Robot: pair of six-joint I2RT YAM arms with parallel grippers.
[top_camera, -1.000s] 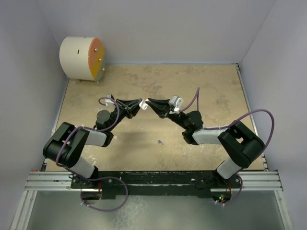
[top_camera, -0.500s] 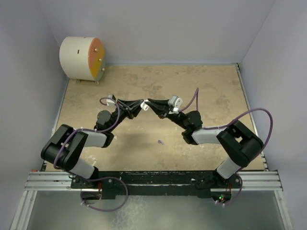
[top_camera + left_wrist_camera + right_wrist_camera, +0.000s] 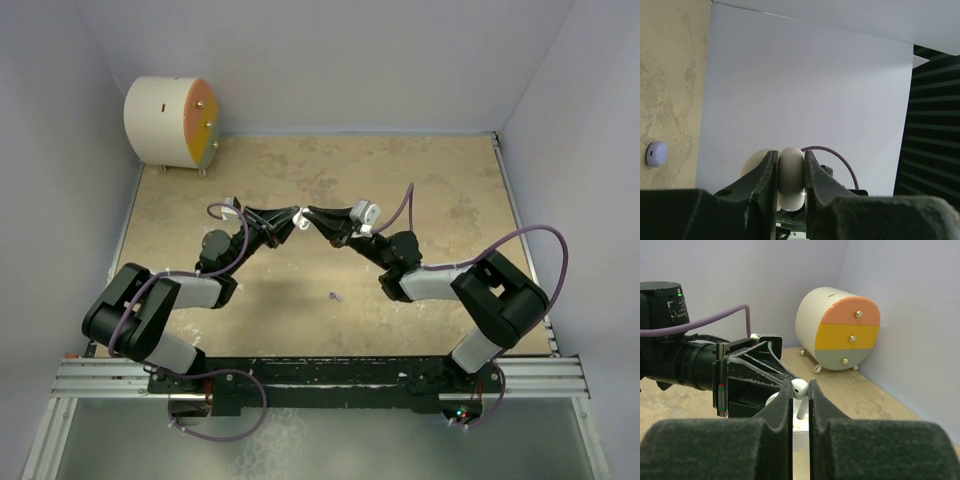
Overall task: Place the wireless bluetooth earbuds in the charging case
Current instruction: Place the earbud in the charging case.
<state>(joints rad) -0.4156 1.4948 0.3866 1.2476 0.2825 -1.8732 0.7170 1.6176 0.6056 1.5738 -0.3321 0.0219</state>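
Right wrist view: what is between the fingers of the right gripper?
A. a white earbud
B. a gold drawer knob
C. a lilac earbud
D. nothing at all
A: the right gripper is shut on a white earbud, whose rounded head shows above the fingers while its stem points down between them.

a white stemmed earbud (image 3: 800,388) stands stem-down just over the white rounded case (image 3: 791,175), a lilac earbud (image 3: 335,296) lying well apart.
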